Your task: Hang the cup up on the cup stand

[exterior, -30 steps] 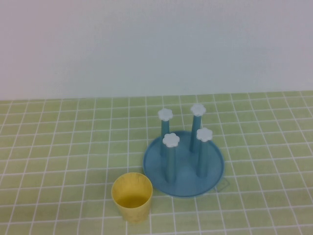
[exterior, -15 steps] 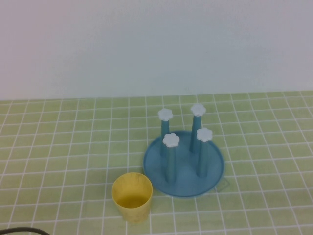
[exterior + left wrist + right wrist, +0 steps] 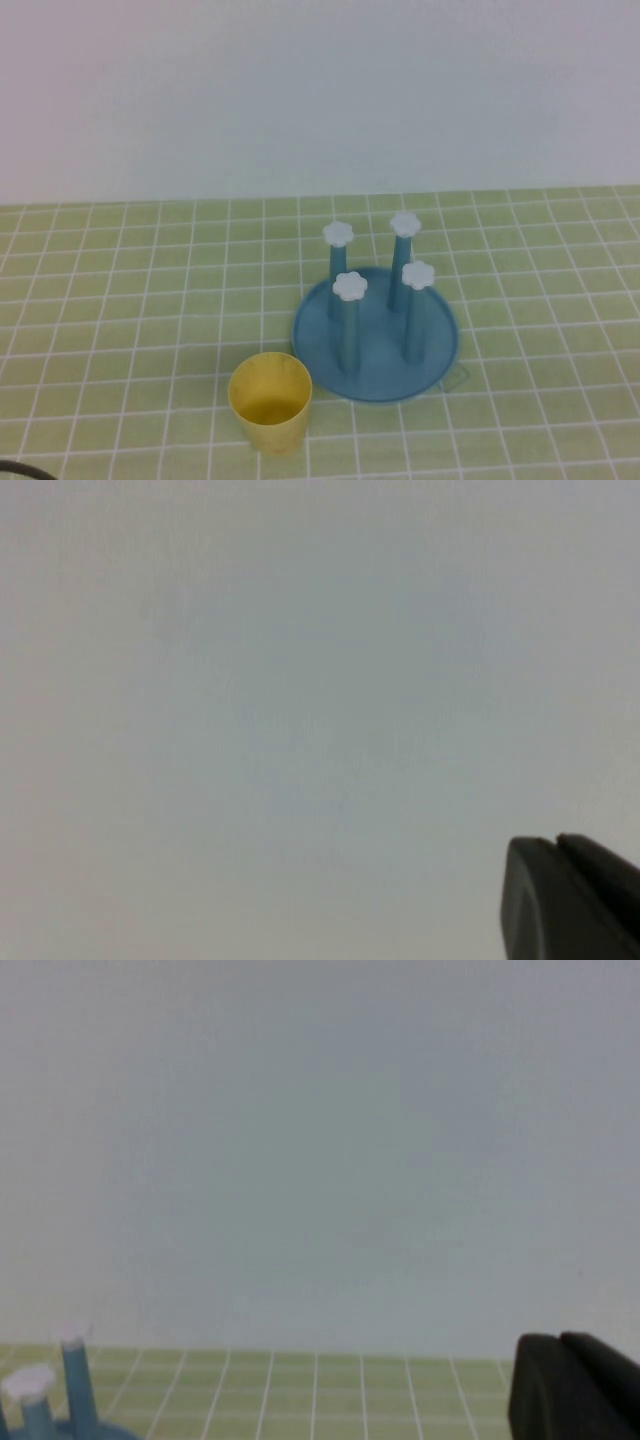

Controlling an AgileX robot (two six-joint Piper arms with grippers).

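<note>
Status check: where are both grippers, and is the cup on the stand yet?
Left gripper shut, raised, facing the wall. Right gripper shut, parked off the table's right. Yellow cup upright on the table, beside the blue cup stand, not hung. Nothing between them.

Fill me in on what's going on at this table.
Nothing is being handled yet. The yellow cup stands upright on the green tiled table, just left of and nearer than the blue cup stand, whose four posts are bare. The left tool and right tool are both shut, back off the table, holding nothing.
</note>
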